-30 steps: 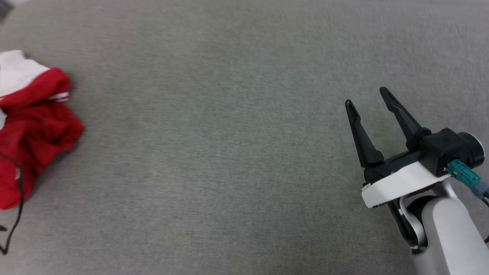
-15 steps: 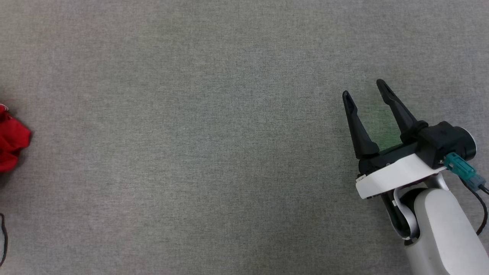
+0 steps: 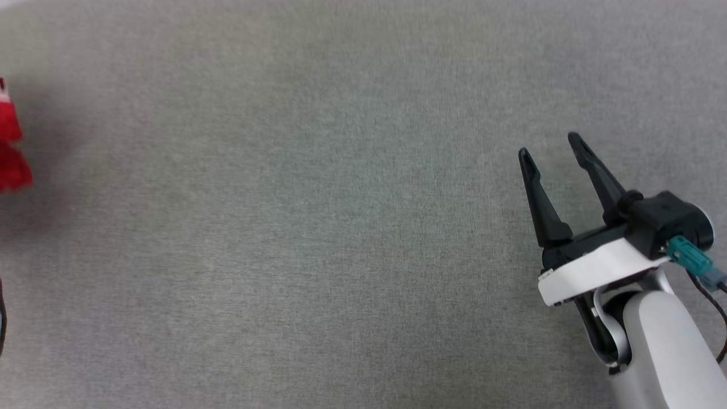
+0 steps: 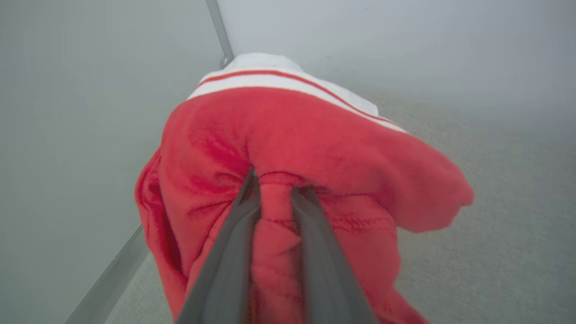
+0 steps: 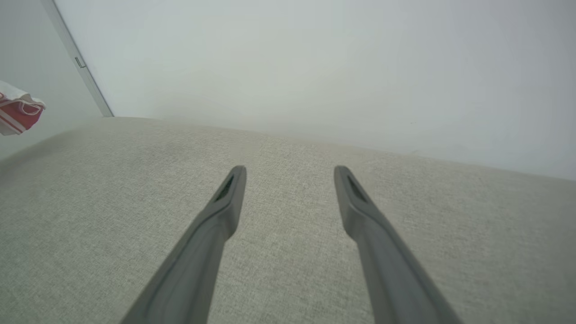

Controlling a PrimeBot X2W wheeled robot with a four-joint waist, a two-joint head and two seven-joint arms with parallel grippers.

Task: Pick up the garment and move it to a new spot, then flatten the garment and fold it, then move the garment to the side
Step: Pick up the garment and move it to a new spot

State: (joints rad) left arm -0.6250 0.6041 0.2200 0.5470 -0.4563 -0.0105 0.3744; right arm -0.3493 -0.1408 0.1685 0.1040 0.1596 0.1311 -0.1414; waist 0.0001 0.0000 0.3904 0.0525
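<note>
We are gripping the garment (image 4: 315, 135) in our left end effector (image 4: 275, 182). Our right end effector (image 3: 547, 144) is hovering open above the grey surface (image 3: 318, 227).

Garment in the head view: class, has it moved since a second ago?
Yes. The garment has gone left, almost out of view, while the grey surface's far edge stays top-left. The left claw is shut on it.
</note>
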